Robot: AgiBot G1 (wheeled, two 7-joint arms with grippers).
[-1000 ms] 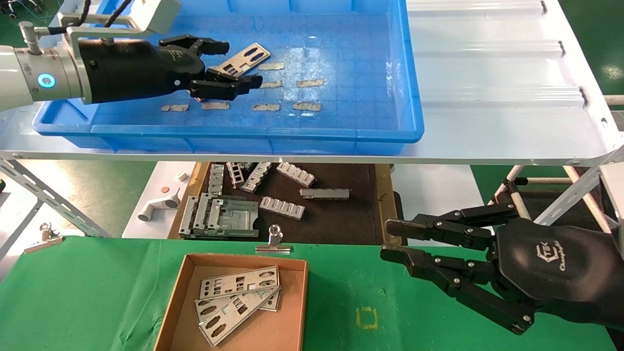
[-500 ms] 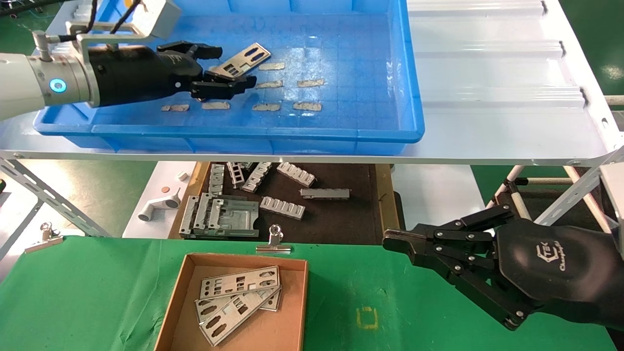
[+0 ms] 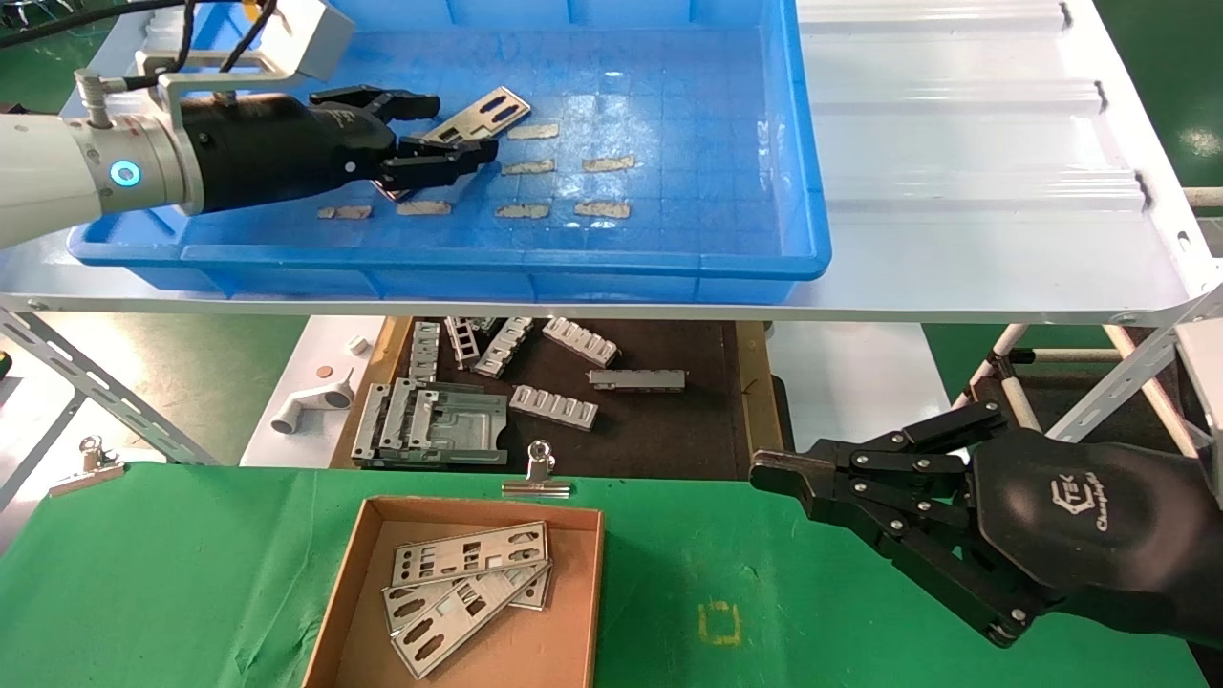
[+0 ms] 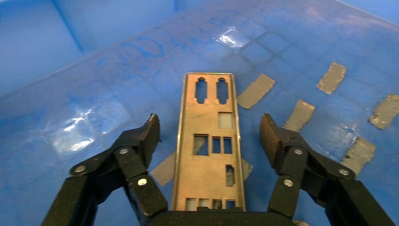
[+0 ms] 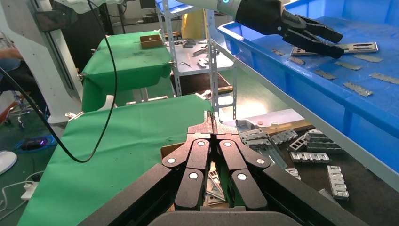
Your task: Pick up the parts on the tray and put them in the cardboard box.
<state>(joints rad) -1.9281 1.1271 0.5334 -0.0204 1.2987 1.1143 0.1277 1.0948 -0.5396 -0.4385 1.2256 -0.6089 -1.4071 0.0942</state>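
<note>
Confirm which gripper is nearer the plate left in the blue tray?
Left. The left gripper straddles the plate in the tray, fingers open either side. The right gripper hangs shut over the green table, far off.

the head view looks down from above on the blue tray (image 3: 669, 258) and cardboard box (image 3: 363, 564). the left wrist view sits close behind its spread jaws, facing the tray floor (image 4: 117, 70). the right wrist view looks past closed jaws, sharing the tray (image 5: 291, 66).
</note>
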